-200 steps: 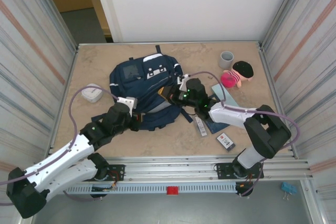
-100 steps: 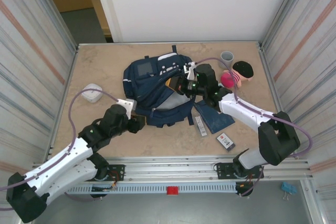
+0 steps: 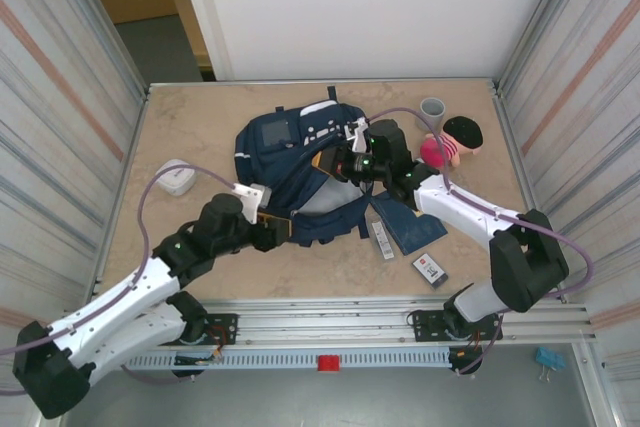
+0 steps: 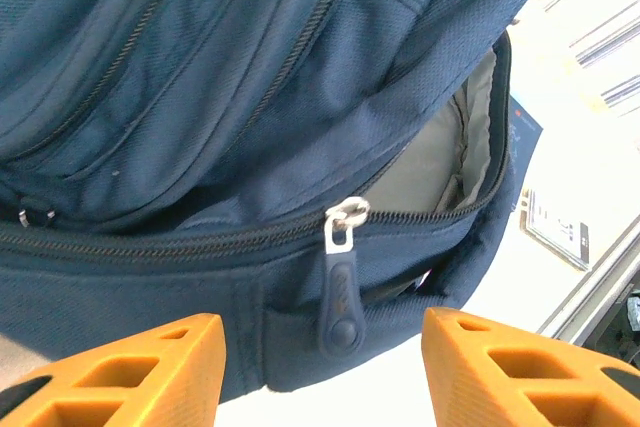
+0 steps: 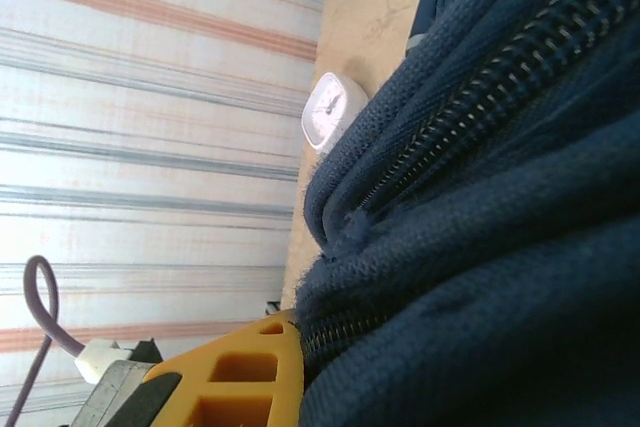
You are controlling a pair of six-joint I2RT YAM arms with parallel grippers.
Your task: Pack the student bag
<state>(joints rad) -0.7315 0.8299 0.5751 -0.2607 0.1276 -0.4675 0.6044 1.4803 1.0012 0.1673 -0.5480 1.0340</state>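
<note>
A beige marble-patterned table (image 3: 195,127) was enclosed by striped corrugated side walls (image 3: 60,97) and a white back panel (image 3: 380,7), evenly lit.

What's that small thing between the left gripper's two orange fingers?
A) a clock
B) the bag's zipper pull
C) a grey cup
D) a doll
B: the left wrist view shows the zipper pull of the student bag between the fingers of the open left gripper, untouched.
</note>
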